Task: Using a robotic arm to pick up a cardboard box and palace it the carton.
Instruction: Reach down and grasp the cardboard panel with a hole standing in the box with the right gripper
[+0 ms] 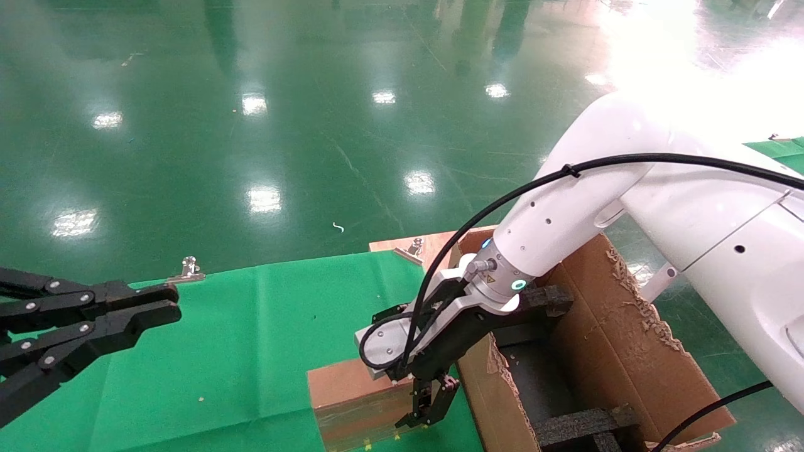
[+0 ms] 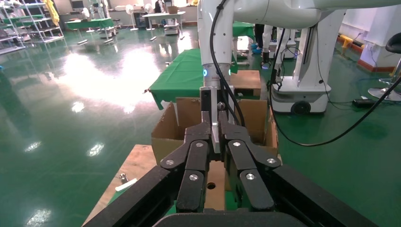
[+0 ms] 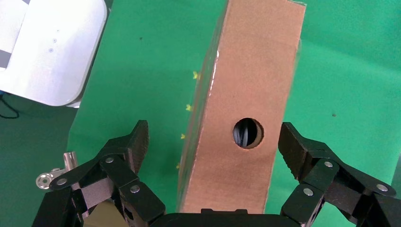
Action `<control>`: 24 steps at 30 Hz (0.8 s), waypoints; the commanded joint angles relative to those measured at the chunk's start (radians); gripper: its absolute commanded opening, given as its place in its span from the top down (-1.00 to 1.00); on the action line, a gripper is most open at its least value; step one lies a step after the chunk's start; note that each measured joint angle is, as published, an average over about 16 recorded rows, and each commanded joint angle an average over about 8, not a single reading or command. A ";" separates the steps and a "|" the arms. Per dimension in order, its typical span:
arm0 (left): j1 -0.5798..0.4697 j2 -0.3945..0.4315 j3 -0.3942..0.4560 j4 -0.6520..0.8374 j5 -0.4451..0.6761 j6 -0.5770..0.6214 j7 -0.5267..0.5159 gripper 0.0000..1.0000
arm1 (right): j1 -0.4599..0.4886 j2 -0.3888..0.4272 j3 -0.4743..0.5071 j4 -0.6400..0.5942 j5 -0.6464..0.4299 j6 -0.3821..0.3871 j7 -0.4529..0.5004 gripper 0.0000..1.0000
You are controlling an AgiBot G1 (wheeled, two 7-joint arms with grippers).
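The cardboard box (image 1: 352,395) is small, long and brown, and stands on the green cloth close to the carton. In the right wrist view it (image 3: 246,85) shows its round hole. My right gripper (image 1: 432,408) on the white robotic arm (image 1: 565,213) is open and straddles the box's near end. Its fingers (image 3: 137,142) stand apart from the box on both sides. The carton (image 1: 603,326) stands open at the right with ragged flaps. My left gripper (image 1: 173,304) is shut and empty, parked over the cloth at the far left. The left wrist view shows the box (image 2: 215,184) and the carton (image 2: 165,137) beyond it.
Green cloth (image 1: 251,345) covers the table. Black foam blocks (image 1: 584,424) lie inside the carton. A metal clip (image 1: 188,269) holds the cloth's far edge and another clip (image 1: 414,245) sits on the bare wooden board (image 1: 440,242). Glossy green floor surrounds the table.
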 commanded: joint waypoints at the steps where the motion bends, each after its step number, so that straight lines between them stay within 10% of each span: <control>1: 0.000 0.000 0.000 0.000 0.000 0.000 0.000 -1.00 | -0.001 -0.002 -0.002 -0.003 0.000 0.002 -0.001 0.95; 24: 0.000 0.000 0.000 0.000 0.000 0.000 0.000 -1.00 | -0.002 0.006 0.007 0.007 0.002 -0.003 0.002 1.00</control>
